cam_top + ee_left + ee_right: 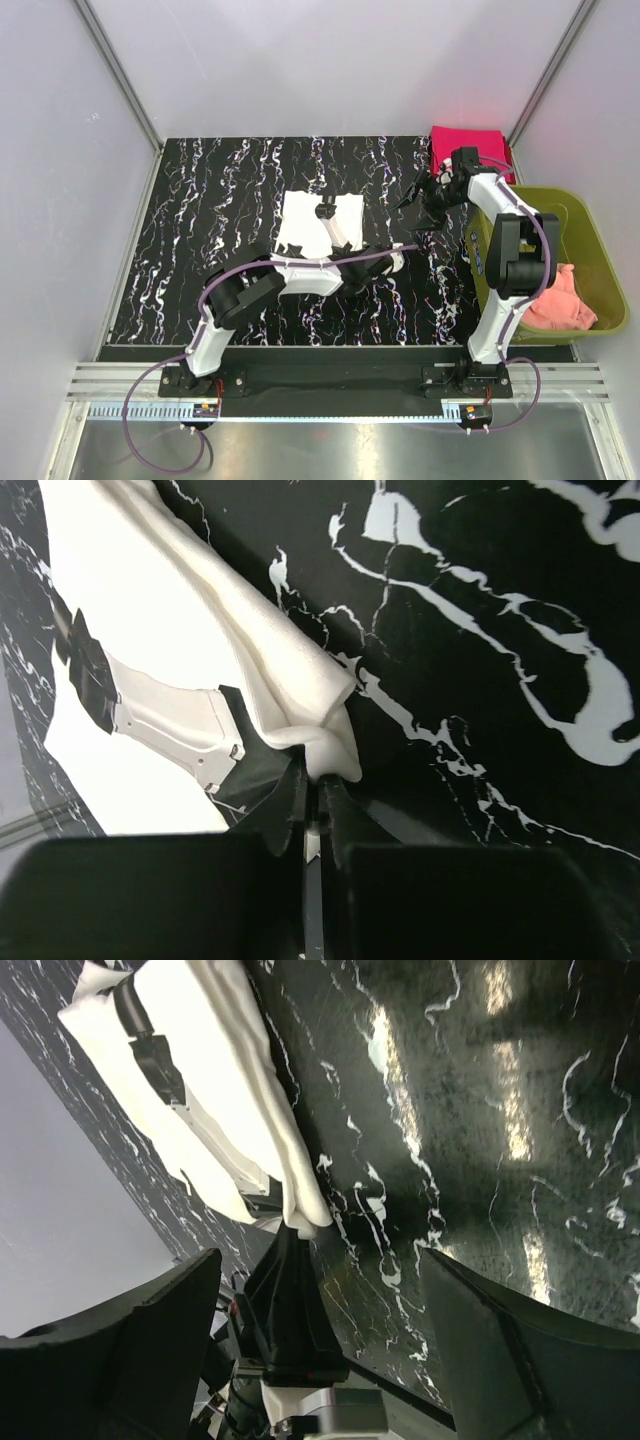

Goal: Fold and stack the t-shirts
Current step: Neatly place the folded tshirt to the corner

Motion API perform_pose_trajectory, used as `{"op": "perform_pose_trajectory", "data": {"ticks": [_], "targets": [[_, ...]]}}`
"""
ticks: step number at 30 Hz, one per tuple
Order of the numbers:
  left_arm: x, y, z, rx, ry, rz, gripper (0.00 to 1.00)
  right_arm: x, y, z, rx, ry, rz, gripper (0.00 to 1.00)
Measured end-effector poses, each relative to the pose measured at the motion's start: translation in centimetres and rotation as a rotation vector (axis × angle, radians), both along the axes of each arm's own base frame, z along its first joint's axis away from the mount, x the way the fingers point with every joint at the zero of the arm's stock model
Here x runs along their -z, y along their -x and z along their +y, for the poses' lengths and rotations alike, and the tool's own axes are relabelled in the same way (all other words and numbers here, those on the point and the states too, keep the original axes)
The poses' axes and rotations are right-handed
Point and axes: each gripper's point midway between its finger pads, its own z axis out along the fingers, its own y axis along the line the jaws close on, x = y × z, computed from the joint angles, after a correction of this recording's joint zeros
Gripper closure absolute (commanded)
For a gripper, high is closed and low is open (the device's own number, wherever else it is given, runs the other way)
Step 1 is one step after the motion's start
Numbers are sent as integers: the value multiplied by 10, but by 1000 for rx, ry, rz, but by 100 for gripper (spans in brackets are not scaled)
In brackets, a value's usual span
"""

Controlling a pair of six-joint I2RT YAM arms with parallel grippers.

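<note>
On the table (200,200), left gripper (318,790) clamps the cream t-shirt (170,600); right gripper (320,1260) gapes, seemingly empty.

No word, number or brand can be read anywhere around me. The dark patch on the cream-white t-shirt (300,225) shows no readable lettering in any view. The white veins across my desk (220,200) are marbling, not writing.

Tee (297,226) at table (200,220) centre; second tee (465,143) far-right corner.
</note>
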Motion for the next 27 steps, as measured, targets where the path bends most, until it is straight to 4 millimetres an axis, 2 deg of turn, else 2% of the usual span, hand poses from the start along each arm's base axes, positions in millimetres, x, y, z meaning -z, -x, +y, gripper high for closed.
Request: {"op": "perform_pose_trajectory", "data": {"ticks": [7,13,18,23,27], "targets": [[-9,-5,10,-41,48,52,100,22,-22,-7,24,-18,49,3],[-50,-12,20,-84,152,55,100,36,-39,9,1,-129,65,2],[-74,-17,26,-106,209,46,100,36,-58,49,-74,-193,37,4],[-79,-20,31,-119,218,57,100,33,-51,95,-136,-249,44,8],[-82,-22,33,-124,218,63,100,37,-49,110,-142,-260,59,17]]}}
